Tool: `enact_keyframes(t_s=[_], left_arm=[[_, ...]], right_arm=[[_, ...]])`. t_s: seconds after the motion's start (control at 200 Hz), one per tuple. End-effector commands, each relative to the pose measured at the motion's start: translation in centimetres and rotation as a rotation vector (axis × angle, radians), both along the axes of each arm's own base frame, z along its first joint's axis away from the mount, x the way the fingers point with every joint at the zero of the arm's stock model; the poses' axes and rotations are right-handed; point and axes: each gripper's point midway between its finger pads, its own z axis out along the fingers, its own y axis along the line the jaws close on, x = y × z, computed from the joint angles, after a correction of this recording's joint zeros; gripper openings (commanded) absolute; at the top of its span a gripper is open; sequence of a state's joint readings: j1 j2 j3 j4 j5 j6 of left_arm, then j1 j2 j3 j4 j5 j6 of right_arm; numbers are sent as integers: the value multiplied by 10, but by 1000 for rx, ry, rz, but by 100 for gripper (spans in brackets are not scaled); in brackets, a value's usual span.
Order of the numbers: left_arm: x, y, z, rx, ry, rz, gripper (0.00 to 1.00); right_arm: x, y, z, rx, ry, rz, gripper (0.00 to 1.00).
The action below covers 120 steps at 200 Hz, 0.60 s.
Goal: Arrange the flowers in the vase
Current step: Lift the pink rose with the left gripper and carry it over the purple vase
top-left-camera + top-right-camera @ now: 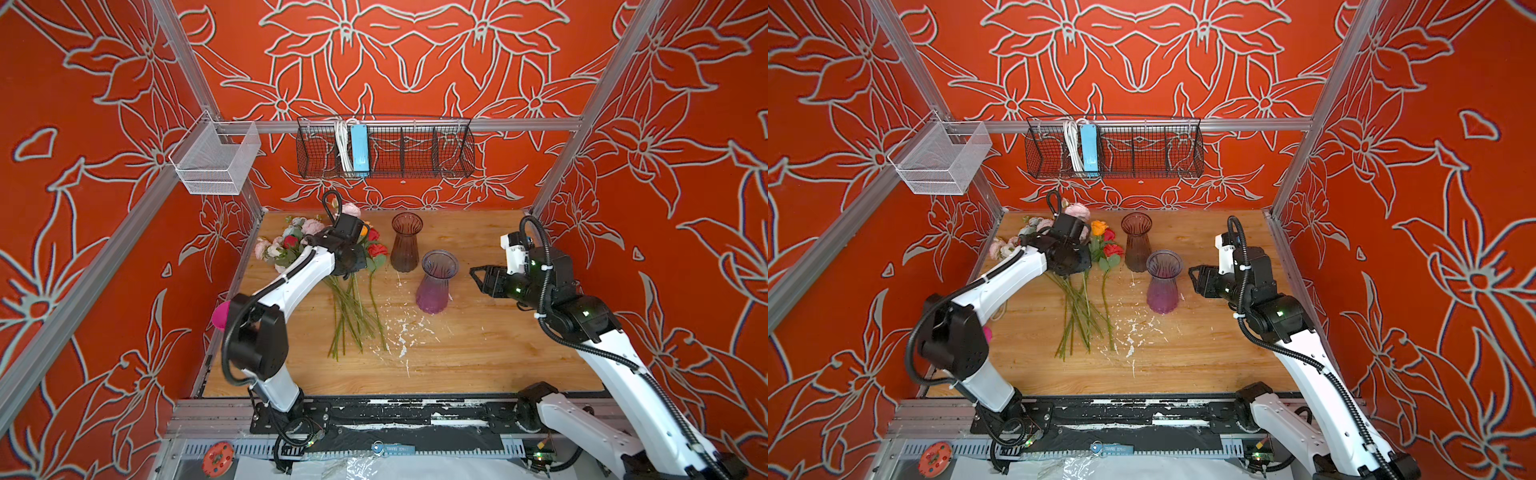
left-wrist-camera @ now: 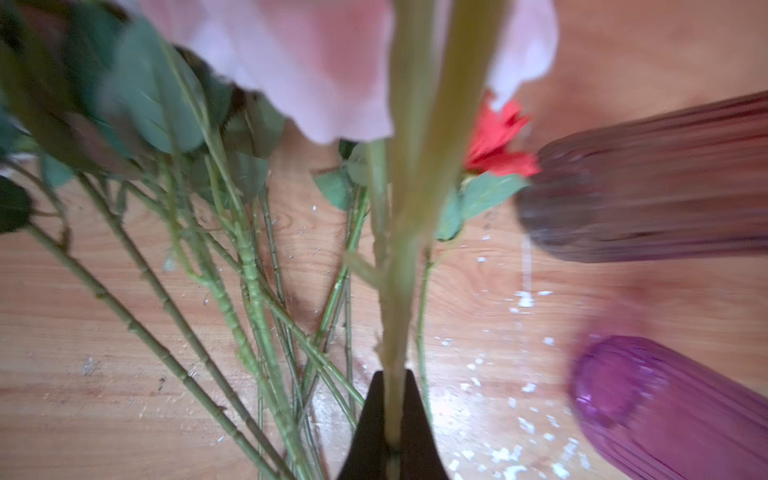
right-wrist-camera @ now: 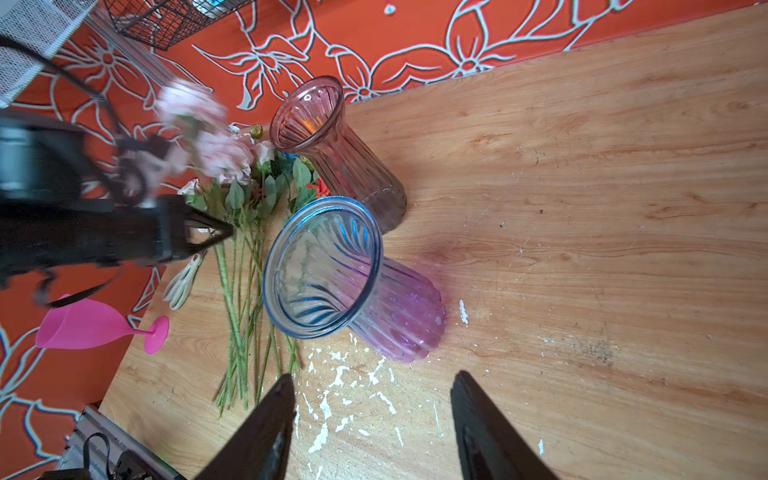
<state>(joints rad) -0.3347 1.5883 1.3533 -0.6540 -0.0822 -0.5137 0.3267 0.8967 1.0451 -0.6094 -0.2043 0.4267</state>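
The flowers (image 1: 353, 307) lie in a bunch at the back left of the wooden table (image 1: 478, 353), with green stems pointing to the front and pink, red and orange blooms (image 1: 1100, 239) behind. My left gripper (image 2: 392, 374) is shut on one pale green stem (image 2: 399, 270) that carries a blurred pink bloom (image 2: 291, 62). A brown ribbed vase (image 1: 406, 243) and a purple vase (image 1: 437, 282) stand upright to the right of the bunch. My right gripper (image 3: 374, 376) is open and empty, just right of the purple vase (image 3: 399, 320).
A pink goblet (image 3: 95, 324) and white scissors (image 3: 183, 282) lie by the table's left edge. White flecks (image 1: 399, 332) dot the wood in front of the vases. A black wire basket (image 1: 384, 151) hangs on the back rail and a white mesh basket (image 1: 216, 160) on the left rail.
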Motion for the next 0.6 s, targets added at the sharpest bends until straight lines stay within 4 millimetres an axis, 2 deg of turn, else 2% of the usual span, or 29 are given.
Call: enact_keyframes(t_s=[0.0,0.145,0.355,0.495,0.595], left_arm=[[4,-10,33,-106,-174,-17,0],[-2,-15,67,-170,-351,-76,0],[-15,-26,104,-249,-498,-166,0],[-30,-33,133,-291,-633,-241,0],[-43,-36,153,-260,-720,-270,0]], right_arm=[[3,-3,14,7,-30,-29,61],[10,-3,16,20,-46,-45,61],[13,-8,16,24,-61,-83,63],[9,-11,4,19,-75,-90,63],[8,-22,-7,28,-107,-155,63]])
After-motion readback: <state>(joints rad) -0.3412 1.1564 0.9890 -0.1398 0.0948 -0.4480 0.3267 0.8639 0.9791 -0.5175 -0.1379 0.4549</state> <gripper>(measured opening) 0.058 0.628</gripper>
